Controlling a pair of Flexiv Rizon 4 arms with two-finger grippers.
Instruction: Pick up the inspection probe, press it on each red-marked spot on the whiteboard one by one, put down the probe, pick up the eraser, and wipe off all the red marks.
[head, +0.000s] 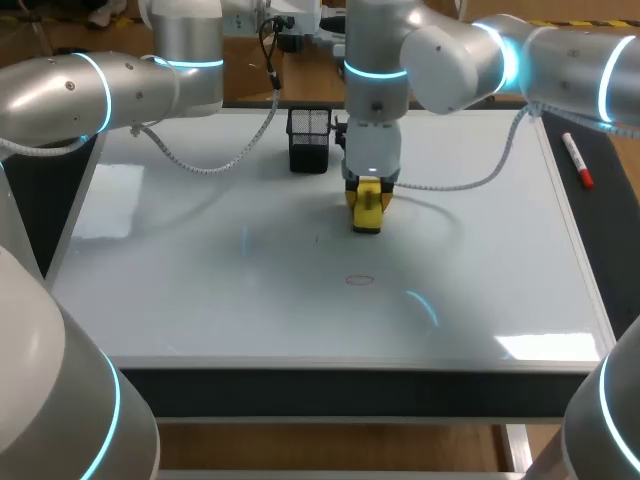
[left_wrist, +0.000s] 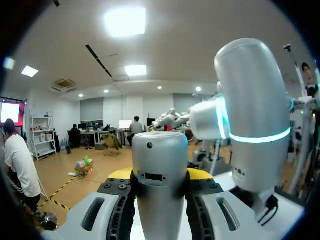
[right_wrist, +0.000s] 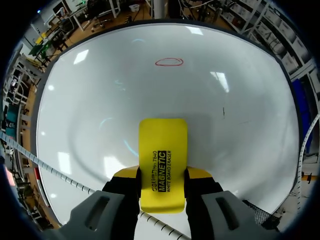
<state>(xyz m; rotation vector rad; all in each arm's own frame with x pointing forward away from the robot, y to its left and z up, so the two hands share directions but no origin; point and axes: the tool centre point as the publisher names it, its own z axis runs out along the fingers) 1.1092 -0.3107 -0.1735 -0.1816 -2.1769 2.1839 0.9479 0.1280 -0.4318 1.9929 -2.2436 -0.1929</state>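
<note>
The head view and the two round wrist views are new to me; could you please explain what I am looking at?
These are two robot arms at a table. The head view looks down from above and behind; each round view comes from a camera on one wrist. On the table lies a whiteboard with a red oval mark; a black mesh holder stands on it, a red-capped marker beside it. The right gripper holds the yellow eraser; the left gripper holds a silver probe.
</note>
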